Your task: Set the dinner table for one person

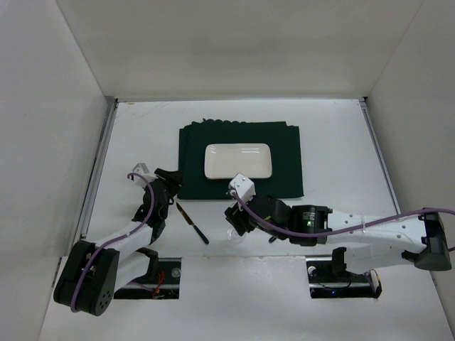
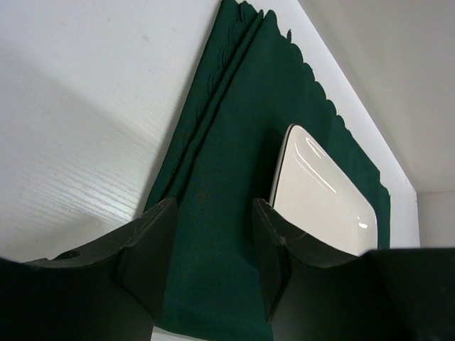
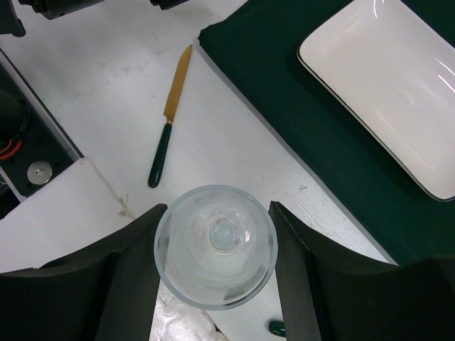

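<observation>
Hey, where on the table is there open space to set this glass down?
Bare dinner table lies right of the mat, out to the table edge, and beyond the mat's far edge. Crowded: off the mat's near edge, where the knife, left end effector and right end effector with the glass cluster.

White dinner table, matte. Dark green mat at centre. Gold knife, green handle, beside mat's near-left corner.
</observation>
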Available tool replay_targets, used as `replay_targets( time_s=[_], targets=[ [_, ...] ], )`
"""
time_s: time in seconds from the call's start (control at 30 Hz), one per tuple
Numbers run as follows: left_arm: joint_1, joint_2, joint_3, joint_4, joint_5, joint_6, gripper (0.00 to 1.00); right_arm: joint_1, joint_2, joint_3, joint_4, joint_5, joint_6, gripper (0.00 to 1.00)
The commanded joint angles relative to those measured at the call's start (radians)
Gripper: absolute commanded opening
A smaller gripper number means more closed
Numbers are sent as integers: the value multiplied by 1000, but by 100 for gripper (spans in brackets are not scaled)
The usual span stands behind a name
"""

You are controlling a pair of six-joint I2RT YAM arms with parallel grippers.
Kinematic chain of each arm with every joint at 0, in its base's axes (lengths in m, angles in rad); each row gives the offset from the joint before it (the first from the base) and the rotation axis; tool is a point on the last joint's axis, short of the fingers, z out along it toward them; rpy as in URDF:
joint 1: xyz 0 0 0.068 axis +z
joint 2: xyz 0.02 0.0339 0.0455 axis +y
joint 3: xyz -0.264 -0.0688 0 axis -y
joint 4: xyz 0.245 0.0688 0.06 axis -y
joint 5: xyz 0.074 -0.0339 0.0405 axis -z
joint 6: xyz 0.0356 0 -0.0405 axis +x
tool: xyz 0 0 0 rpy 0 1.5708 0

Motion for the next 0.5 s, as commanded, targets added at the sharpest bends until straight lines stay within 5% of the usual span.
replay_targets(
  time_s=[0.0,0.47],
  targets=[
    [-6,-13,15,37,-18,17,44,9,-6,17,5,27,-1,55],
    [-7,-7,15,40,-18,17,44,-69,-104,69,40,7,-53,55]
  ],
)
